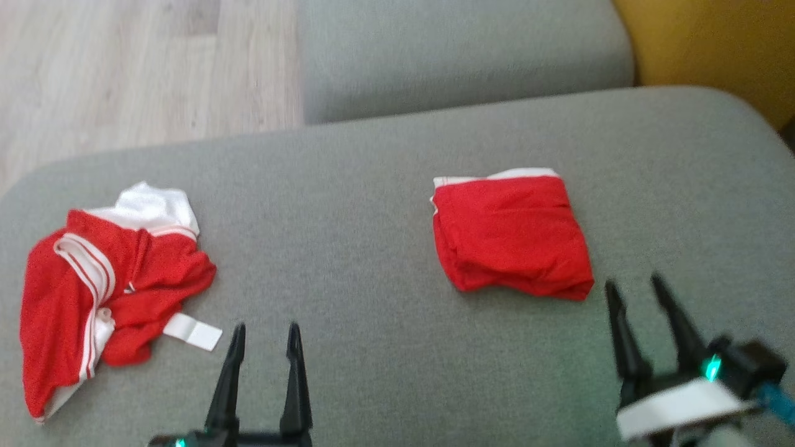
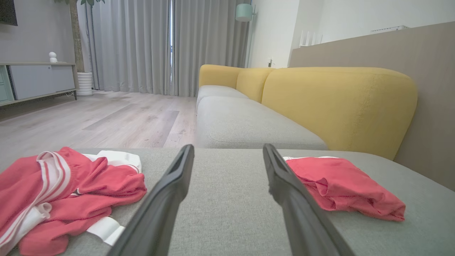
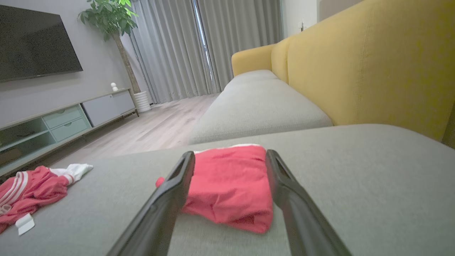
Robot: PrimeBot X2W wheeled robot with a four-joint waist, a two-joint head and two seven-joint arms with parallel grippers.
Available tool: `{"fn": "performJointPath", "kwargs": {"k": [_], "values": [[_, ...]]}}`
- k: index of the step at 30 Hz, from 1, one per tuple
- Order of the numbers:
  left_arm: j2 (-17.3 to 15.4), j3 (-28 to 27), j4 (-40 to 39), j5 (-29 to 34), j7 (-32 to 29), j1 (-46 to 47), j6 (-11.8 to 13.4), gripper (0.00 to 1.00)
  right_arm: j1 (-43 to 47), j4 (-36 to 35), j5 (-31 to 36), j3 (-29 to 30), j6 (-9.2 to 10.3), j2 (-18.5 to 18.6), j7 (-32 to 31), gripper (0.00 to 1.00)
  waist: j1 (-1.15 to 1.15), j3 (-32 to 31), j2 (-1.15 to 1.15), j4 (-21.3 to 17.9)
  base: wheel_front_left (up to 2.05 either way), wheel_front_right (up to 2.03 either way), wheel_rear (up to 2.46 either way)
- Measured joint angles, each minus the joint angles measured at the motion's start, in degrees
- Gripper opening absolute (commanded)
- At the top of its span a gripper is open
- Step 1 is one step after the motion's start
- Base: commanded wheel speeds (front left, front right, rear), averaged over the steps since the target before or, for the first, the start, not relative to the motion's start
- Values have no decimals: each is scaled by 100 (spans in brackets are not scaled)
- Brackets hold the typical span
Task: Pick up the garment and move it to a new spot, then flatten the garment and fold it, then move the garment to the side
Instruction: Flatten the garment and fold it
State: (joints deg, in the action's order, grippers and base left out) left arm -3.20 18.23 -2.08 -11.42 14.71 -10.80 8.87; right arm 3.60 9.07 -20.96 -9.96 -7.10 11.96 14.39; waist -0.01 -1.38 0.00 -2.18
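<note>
**Operator:** State of the claws?
**Technician:** Left claw spread wide, empty, at the near edge of the sofa cushion; right claw spread wide, empty, just near of the folded garment, apart from it.
**Operator:** Step in hand?
**Technician:** Folded garment lies at right, well apart from the crumpled garment at left; the move-aside step appears complete.
**Operator:** Next move?
**Technician:** Probably withdraw the right claw; then approach the crumpled garment and grip a loose edge.

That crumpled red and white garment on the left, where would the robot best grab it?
On the crumpled garment, probably the bunched red fold at its right edge, coming from above with the open left tool, which sits nearest. That fold seems to stand up off the cushion, so the tool can close around it.
</note>
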Motion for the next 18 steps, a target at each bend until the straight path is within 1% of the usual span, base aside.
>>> {"fn": "performJointPath", "kwargs": {"k": [7, 18], "values": [[-1, -115, 135, 123, 0, -498, -4, 100, 566, 185, 331, 96, 0, -237, -1, 100, 0, -340, 0, -26, 0, 0, 0], [-5, -178, 315, 138, 0, -594, -75, 100, 644, 230, 441, 205, 0, -365, -1, 100, 1, -470, 0, 50, 0, 0, 0]]}}
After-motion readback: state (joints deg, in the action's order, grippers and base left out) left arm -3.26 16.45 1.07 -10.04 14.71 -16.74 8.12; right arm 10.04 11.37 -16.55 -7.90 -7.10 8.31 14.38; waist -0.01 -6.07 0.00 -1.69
